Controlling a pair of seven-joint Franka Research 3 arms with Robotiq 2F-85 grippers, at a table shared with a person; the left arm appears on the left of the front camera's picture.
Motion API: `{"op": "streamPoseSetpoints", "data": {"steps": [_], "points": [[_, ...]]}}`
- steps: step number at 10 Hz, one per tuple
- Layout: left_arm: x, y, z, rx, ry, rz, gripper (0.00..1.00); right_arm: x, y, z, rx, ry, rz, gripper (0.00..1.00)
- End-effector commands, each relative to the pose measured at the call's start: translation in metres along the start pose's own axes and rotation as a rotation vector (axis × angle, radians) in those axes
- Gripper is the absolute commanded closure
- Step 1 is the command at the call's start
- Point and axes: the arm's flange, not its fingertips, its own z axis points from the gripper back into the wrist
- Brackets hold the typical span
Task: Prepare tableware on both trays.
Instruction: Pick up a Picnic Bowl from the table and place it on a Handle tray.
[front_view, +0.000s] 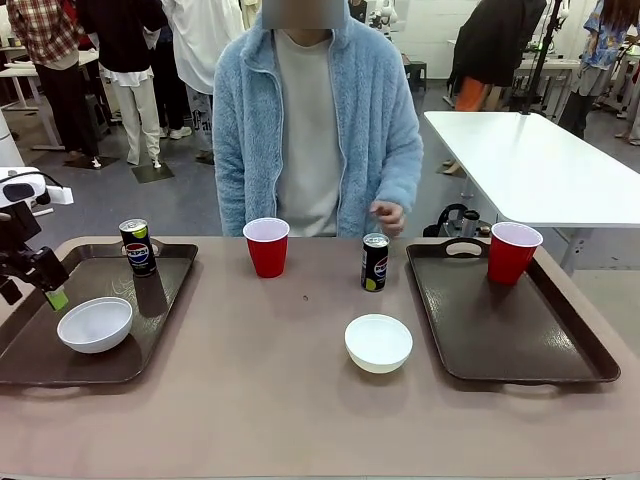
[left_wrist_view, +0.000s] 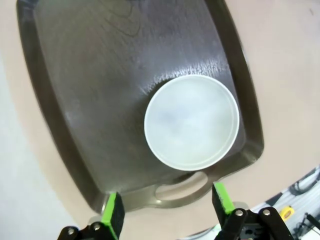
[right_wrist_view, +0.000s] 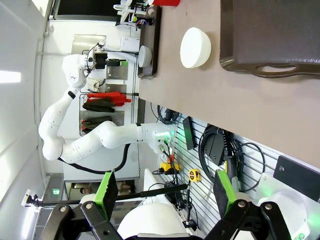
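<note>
Bright, even indoor light; soft shadows.

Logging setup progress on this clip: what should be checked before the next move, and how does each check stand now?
1. Left tray holds a bowl and the Pepsi can: ok.
2. Left tray holds a red cup: not ok; the middle cup stands on the table between the trays.
3. Right tray holds its red cup: ok.
4. Right tray holds a bowl and a can: not ok; the second bowl and second can stand on the table.
5. Left gripper open and empty above the left tray: ok.
6. Right gripper open and empty: ok.
</note>
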Motion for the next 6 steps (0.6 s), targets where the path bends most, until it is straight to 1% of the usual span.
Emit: {"op": "streamPoseSetpoints", "data": {"steps": [1, 2, 3, 4, 5, 6], "points": [[0.001, 0.002, -0.001, -0.001, 0.002, -0.018, 0.08, 0.002, 0.002, 0.001, 0.009, -0.014, -0.008, 0.00], [0.001, 0.002, -0.001, -0.001, 0.002, -0.018, 0.08, 0.002, 0.002, 0.001, 0.009, -0.014, -0.008, 0.00], [0.000, 0.000, -0.001, 0.000, 0.002, 0.000, 0.12, 0.000, 0.000, 0.000, 0.000, 0.000, 0.000, 0.00], [0.008, 0.011, 0.004, -0.109, 0.021, -0.021, 0.08, -0.002, 0.019, 0.004, -0.115, -0.041, 0.027, 0.00], [0.012, 0.024, 0.012, -0.244, 0.028, -0.057, 0.08, 0.001, 0.049, -0.002, -0.143, -0.014, 0.041, 0.00], [0.011, 0.048, 0.020, -0.411, 0.025, -0.110, 0.08, 0.006, 0.085, -0.015, -0.181, 0.018, 0.028, 0.00]]}}
